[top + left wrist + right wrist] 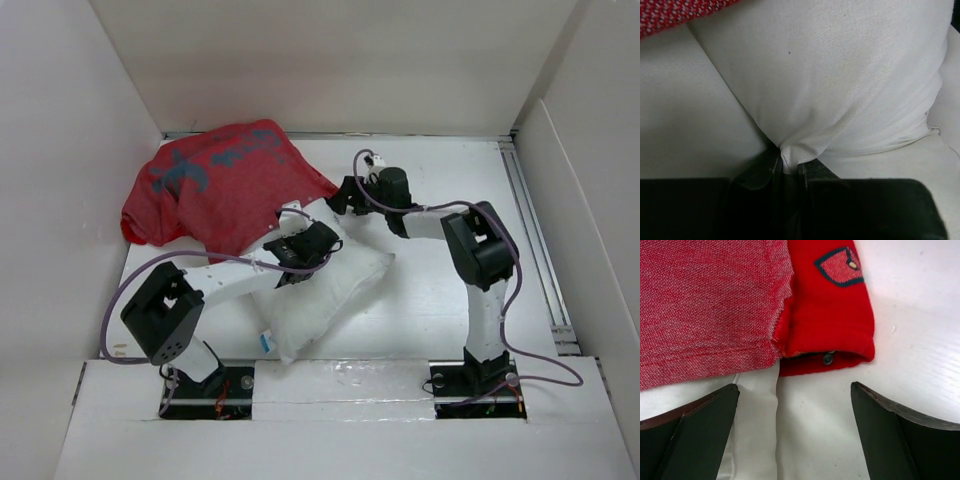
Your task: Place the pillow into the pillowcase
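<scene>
Jaws on the left arm are clamped on a pinched fold of white cloth. The right jaws stand wide apart, holding nothing. On the counter point(430, 300), the red pillowcase point(215, 185) lies crumpled toward 10 o'clock. The pillow point(335, 290) rests at the middle, its long axis running from 8 to 2 o'clock, and its upper flank touches the case's near edge. From the right jaws the case's hem lies close at 12 o'clock, marked by a small snap button point(828, 358). White cloth shows just beneath the hem. The right arm is nearer that hem, which is probably the mouth. The left arm, gripping the pillow, would have to push toward 11 o'clock.
</scene>
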You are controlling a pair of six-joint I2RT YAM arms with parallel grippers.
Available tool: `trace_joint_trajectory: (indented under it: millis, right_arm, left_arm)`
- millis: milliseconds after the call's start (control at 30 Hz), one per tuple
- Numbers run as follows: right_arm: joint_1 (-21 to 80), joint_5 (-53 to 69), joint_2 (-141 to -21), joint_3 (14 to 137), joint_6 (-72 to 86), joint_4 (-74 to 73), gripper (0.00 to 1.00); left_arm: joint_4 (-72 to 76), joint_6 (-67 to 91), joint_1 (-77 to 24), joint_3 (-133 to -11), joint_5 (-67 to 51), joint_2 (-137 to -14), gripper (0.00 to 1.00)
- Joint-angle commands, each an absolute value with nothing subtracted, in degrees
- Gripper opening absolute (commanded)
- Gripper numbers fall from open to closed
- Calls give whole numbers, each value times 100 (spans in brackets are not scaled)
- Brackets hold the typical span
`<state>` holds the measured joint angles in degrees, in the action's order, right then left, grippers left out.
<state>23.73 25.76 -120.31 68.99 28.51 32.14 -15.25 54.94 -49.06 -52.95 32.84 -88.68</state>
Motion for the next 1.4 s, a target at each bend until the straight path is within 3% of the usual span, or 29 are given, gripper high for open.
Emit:
trace_joint_trajectory:
  millis: [0, 300, 400, 533, 567, 733, 767, 800, 933, 1100, 1233, 1367]
  right_arm:
    - [2645, 1689, -11584, 7407, 2007, 2613, 98]
    - [2760, 1932, -12770, 9648, 1047, 432, 100]
    - [2760, 2038, -13033, 10001, 932, 28, 95]
    - [2707, 2180, -13192, 10283, 932, -123, 53]
    - [2707, 2180, -13192, 10222, 932, -10, 3]
    - [2655, 1725, -12658, 9573, 1168, 456, 0]
    - [2550, 1488, -11934, 8649, 1430, 796, 0]
    - [2549, 1485, -11927, 8640, 1607, 800, 0]
    - [2137, 985, -10330, 6675, 2740, 1669, 0]
    - [1811, 1537, -8616, 4872, 3568, 2285, 0]
    - [2231, 2065, -7964, 4886, 3534, 1716, 0]
    - [3284, 2320, -7771, 4703, 3244, 1204, 0]
  left_arm:
    - [-2734, 5591, -4869, -4772, 2734, -9571, 0]
    - [-2566, 5327, -4869, -4772, 2610, -9396, 0]
    - [-2566, 5326, -4869, -4772, 2610, -9343, 0]
    - [-2566, 5273, -4869, -4772, 2610, -9290, 0]
    - [-2514, 5221, -4869, -4772, 2610, -9290, 0]
    - [-2575, 5160, -4869, -5017, 2672, -9352, 0]
    - [-2662, 5072, -4817, -5201, 2828, -9430, 0]
    - [-2663, 5071, -4816, -5203, 2908, -9483, 0]
    - [-2962, 4791, -4518, -6001, 3295, -9808, 0]
    - [-3155, 4184, -4236, -7475, 3357, -10300, 0]
    - [-3471, 4419, -4184, -8550, 3428, -10661, 0]
    - [-3612, 5105, -4236, -8465, 3480, -10513, 0]
